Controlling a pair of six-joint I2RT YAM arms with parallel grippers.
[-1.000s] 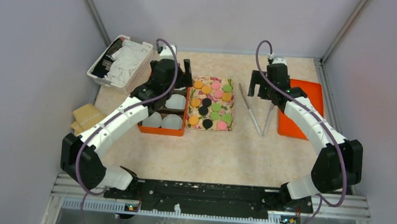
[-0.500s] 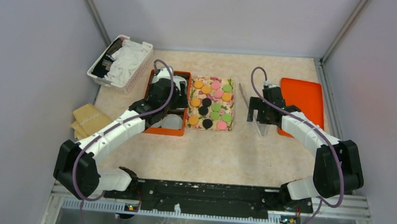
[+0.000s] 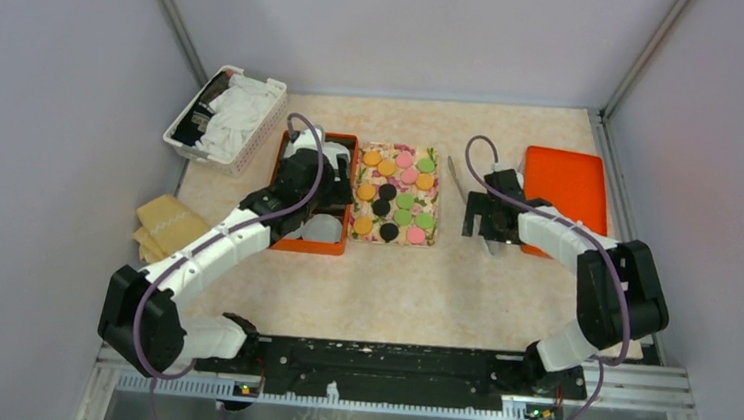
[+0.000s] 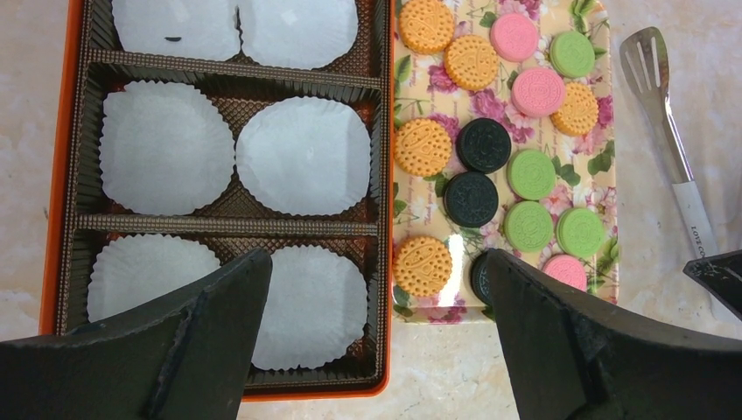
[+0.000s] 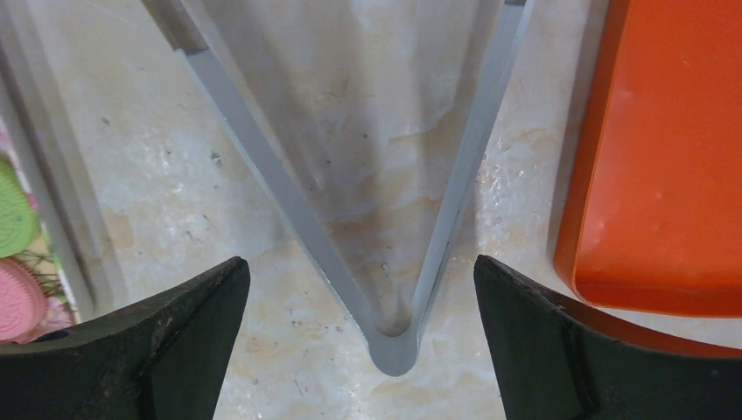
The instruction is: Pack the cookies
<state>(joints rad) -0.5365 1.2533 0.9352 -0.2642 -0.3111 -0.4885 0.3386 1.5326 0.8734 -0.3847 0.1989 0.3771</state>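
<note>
Orange, pink, green and black cookies (image 3: 396, 194) lie on a floral tray (image 4: 584, 293), also in the left wrist view (image 4: 483, 144). An orange box (image 4: 53, 227) with white paper cups (image 4: 302, 155) stands left of it. My left gripper (image 4: 376, 341) is open and empty, above the box's near right corner (image 3: 322, 181). Metal tongs (image 5: 394, 337) lie on the table right of the tray. My right gripper (image 5: 360, 350) is open, low over the tongs' hinged end (image 3: 488, 222), one finger on each side, not touching.
An orange lid (image 3: 567, 188) lies right of the tongs, its edge close to my right finger (image 5: 665, 175). A white basket (image 3: 225, 118) with white and dark items stands at back left. Tan cardboard pieces (image 3: 163, 222) lie at the left.
Both arms have come down and toward me. The left gripper went from over the back of the box toward its front. The right gripper came down to just over the tongs' hinged end.
</note>
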